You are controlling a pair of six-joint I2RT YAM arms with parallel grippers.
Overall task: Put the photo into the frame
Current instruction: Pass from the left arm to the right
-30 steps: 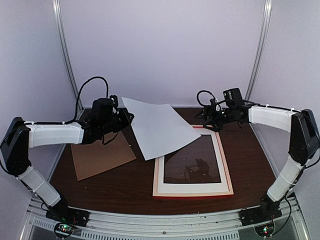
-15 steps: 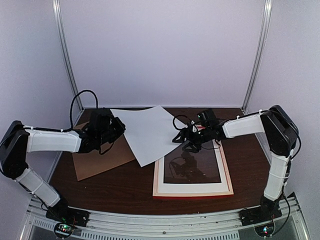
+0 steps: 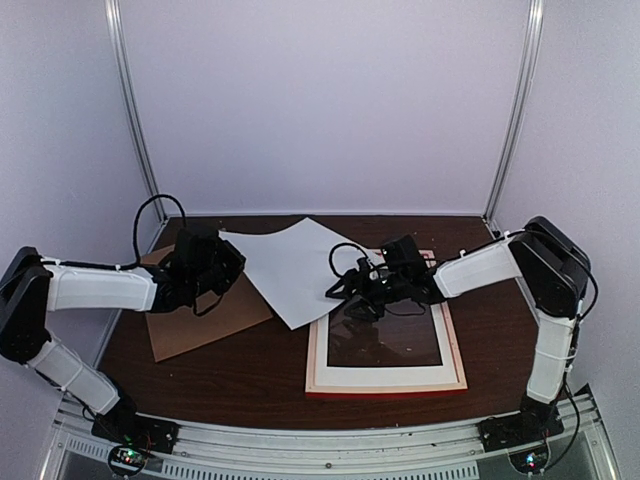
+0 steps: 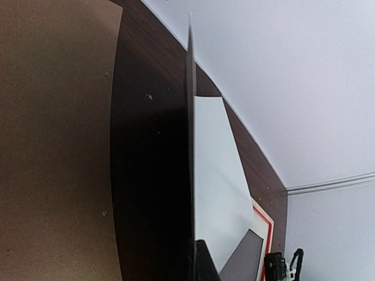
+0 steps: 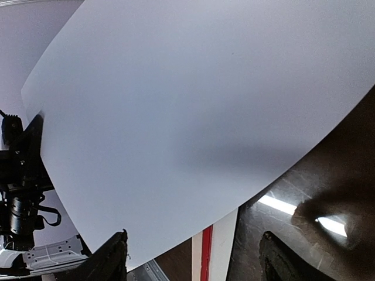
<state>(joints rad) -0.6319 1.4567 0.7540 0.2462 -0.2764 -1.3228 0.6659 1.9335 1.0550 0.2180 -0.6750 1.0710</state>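
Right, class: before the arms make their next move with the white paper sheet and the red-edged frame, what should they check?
1. Left gripper holding the photo, a rectangular paper sheet showing its white side: ok.
2. Right gripper gripping it too: not ok, jaws open.
3. Large rectangular red-edged wooden frame lying flat, pale back up: ok.
4. Photo squared over frame: not ok, skewed, mostly left of it.
5. Picture side facing down: cannot tell.
6. Plain brown backing board apart from frame: ok.
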